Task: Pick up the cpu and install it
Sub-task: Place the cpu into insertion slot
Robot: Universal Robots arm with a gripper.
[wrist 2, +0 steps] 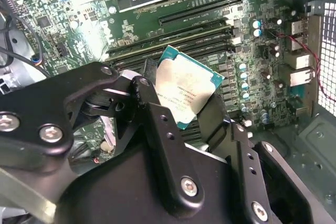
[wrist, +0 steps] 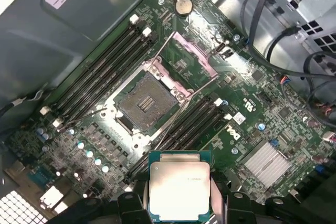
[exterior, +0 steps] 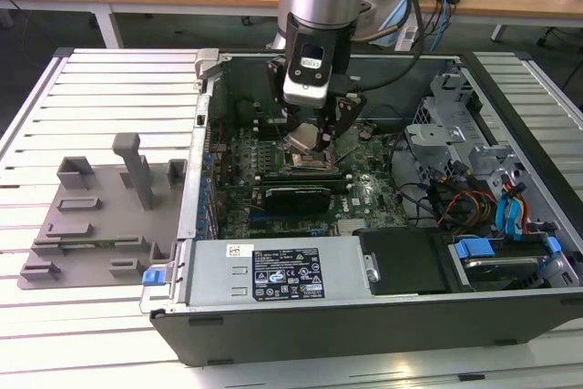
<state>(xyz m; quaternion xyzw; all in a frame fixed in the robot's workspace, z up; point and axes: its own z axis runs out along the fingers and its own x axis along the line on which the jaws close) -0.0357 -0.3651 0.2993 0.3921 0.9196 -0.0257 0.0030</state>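
Note:
The cpu (exterior: 303, 140) is a flat square chip with a silvery top and a teal rim, and my gripper (exterior: 306, 137) is shut on its edges. It hangs tilted above the motherboard inside the open computer case (exterior: 191, 170). In both wrist views the cpu (wrist 2: 186, 88) (wrist: 179, 188) sits between the black fingers (wrist 2: 157, 124). The motherboard socket (wrist: 146, 102) stands open and bare, its metal load plate (wrist: 191, 56) swung back. In the exterior view the cpu hovers just over the socket (exterior: 307, 167), apart from it.
A grey plastic fixture tray (exterior: 100, 216) lies on the slatted table at the exterior view's left. Memory slots (wrist: 105, 61) flank the socket. A graphics card (exterior: 291, 196), a power supply (exterior: 273, 275) and a cable bundle (exterior: 474, 198) crowd the case interior.

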